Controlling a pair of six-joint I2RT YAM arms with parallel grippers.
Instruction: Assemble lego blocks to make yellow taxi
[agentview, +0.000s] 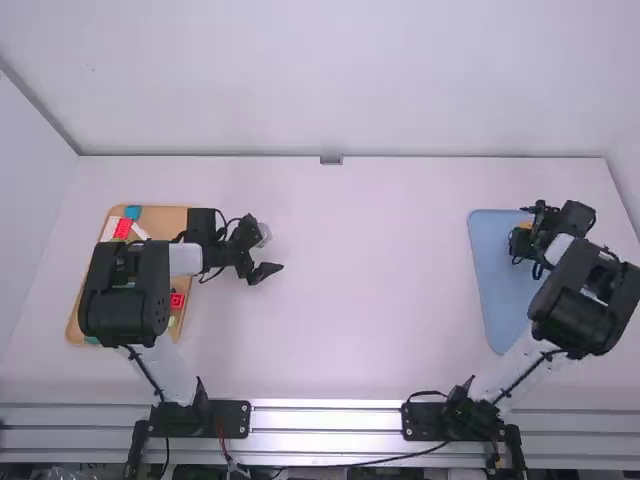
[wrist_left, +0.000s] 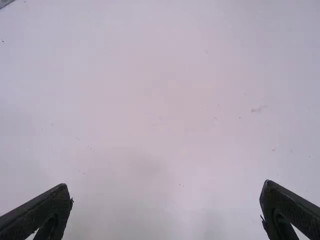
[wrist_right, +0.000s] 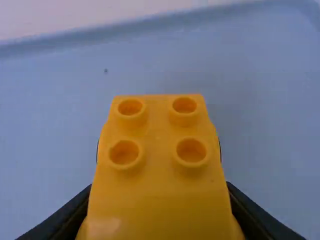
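Plainly, right tool (agentview: 519, 229): gripping yellow block (wrist_right: 160, 185), blue tray (agentview: 497, 290), desk's (agentview: 380, 300) 3 o'clock
Left tool (agentview: 273, 251): fingers spread, 10 o'clock

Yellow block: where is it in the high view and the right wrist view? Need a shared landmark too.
Right wrist view: yellow block large and close, between the right gripper's fingers.
High view: small patch at that gripper, over the tray's far end.
Landmark: blue tray.
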